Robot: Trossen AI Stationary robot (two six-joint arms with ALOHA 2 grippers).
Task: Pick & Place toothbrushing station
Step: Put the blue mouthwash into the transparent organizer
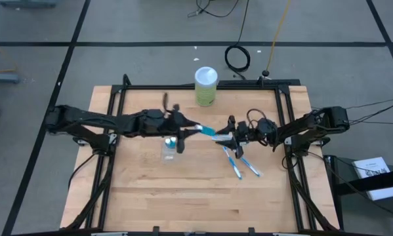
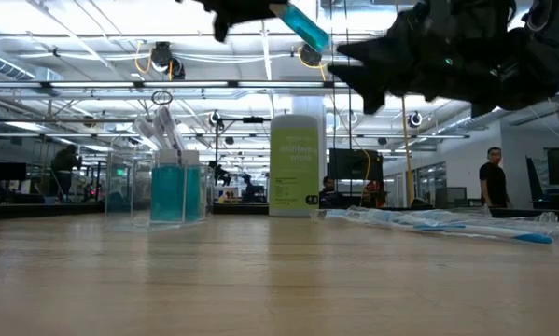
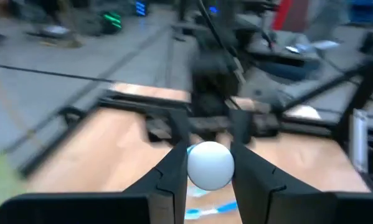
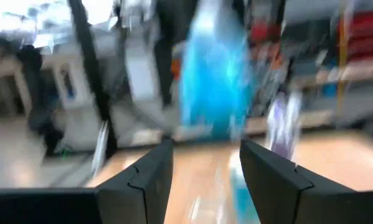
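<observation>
A large open workshop with ceiling lights, shelving and a person standing at the far right stretches behind the wooden table [image 1: 183,190], which sits in a black frame on a grey floor marked with dark lines. The green canister [image 1: 206,87] with a white lid stands near the table's far edge; in the low view it carries dark print on its label, too small to read. No other writing can be made out. The left gripper [image 1: 191,128] hangs above the table's middle, its fingers [image 3: 174,180] pinching the white cap of a teal tube [image 2: 302,25]; the left wrist view shows that round cap squeezed between them, while the low view shows the tube's teal body raised well above the table. The right gripper [image 1: 227,136] is close to the tube's other end, its fingers [image 4: 155,174] spread apart with the blurred tube just beyond them. The clear cup [image 2: 172,182], seen from above just below the left gripper, holds teal tubes, plain in both the high and the low view. Two toothbrushes [image 1: 239,164] lie on the wood near the right gripper, seemingly in clear wrapping.
</observation>
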